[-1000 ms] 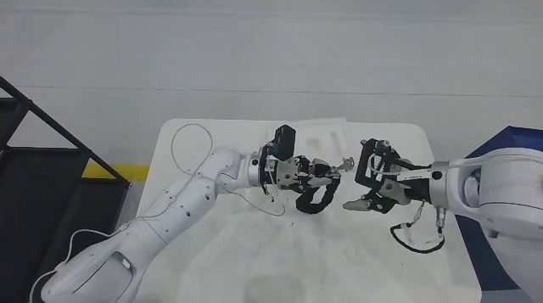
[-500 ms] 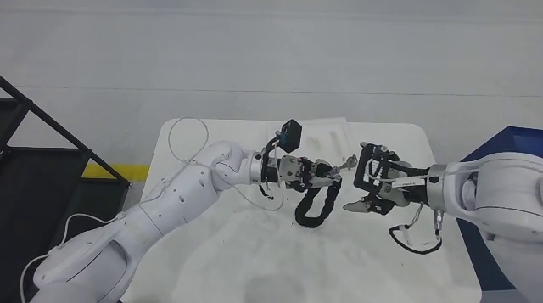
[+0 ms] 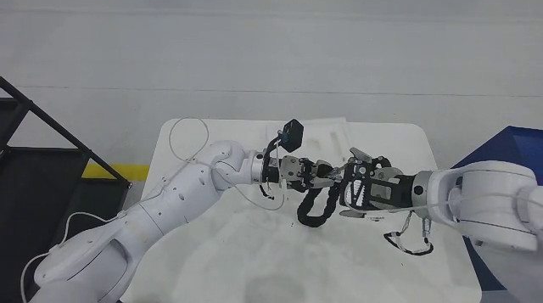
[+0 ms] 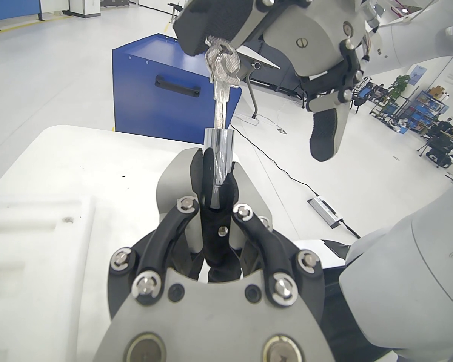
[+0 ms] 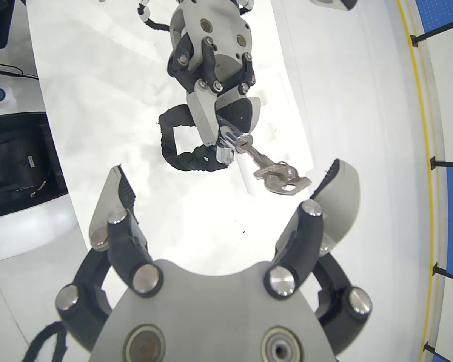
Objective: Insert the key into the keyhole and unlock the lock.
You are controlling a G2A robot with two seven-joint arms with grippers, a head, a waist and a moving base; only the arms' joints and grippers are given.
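Key [image 5: 271,173] blade sits in the keyhole of the lock [image 5: 234,144]. The right wrist view shows this almost end-on, with a second key head stacked on the first, so two keys, one lock. The left gripper [image 4: 217,161] is clamped on the lock's chrome barrel above the table [image 3: 254,252]. The left wrist view adds the right gripper [image 4: 260,95] spread wide around the key heads, one pad [image 4: 219,13] close against them. Top view gives the lock's black cable [image 3: 316,210] as one loop curving below the two grippers
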